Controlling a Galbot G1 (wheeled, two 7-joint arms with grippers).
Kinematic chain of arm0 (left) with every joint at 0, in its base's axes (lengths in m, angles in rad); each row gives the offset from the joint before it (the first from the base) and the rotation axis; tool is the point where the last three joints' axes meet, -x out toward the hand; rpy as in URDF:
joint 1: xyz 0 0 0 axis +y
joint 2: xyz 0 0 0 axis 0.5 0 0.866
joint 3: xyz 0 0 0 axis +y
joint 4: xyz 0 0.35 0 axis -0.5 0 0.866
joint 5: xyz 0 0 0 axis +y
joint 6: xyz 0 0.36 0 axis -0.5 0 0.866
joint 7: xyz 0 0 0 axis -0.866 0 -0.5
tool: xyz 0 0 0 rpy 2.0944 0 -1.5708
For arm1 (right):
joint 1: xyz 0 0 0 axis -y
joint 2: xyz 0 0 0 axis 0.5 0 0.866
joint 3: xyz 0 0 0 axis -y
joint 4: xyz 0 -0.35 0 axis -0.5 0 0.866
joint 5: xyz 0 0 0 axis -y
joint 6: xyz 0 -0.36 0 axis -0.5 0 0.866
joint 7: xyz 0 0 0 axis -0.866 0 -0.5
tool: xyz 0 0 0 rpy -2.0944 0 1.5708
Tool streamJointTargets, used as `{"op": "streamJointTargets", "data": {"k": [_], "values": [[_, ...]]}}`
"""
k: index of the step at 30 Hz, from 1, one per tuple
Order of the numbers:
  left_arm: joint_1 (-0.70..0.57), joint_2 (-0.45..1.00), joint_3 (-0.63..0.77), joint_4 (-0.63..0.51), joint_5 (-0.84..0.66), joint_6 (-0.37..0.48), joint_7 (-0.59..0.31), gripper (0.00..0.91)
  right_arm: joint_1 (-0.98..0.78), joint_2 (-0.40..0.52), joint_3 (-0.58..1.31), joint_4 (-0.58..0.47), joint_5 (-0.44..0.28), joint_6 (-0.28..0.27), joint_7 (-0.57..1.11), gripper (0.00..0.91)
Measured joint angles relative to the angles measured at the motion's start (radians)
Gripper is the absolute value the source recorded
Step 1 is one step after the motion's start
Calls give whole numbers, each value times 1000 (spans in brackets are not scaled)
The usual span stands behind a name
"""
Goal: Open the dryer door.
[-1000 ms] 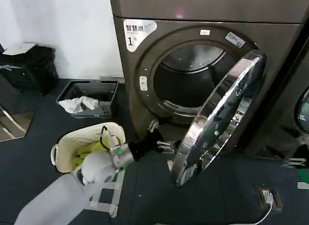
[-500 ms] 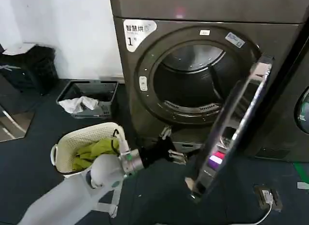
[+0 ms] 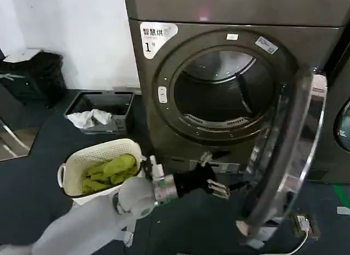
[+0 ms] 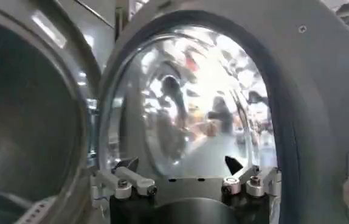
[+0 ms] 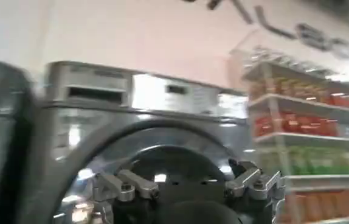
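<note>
Your left gripper (image 3: 219, 188) had its jaws spread wide and empty, fingertips just short of the inner face of the dryer door (image 3: 290, 156), the big round porthole with a chrome rim and bulging tinted glass. The door stood swung out past the front of the dark grey dryer (image 3: 229, 63), hinged on its right side, with the drum mouth fully exposed. Your right gripper (image 5: 186, 185) also hung with jaws apart, holding nothing.

The risk, as I judged it: push further and the door could hit its hinge stop or rebound onto the fingers.

Count: one open door, one white laundry basket of green clothes (image 3: 101, 170) on the floor, one dark crate (image 3: 101, 110).
</note>
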Motion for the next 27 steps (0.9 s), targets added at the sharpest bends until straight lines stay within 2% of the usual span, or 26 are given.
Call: {"op": "streamJointTargets", "data": {"k": [6, 10, 23, 27], "values": [[-86, -47, 74, 57, -31, -19, 1, 907, -26, -31, 79, 18, -65, -25, 113, 907], [-147, -84, 116, 95, -36, -25, -1, 907, -41, -38, 130, 30, -80, -37, 154, 907], [-274, -190, 253, 178, -80, -61, -35, 907, -46, -37, 269, 41, -165, -68, 187, 907], [-302, -227, 294, 204, -93, -62, -44, 907, -57, -39, 317, 45, -222, -86, 200, 907]]}}
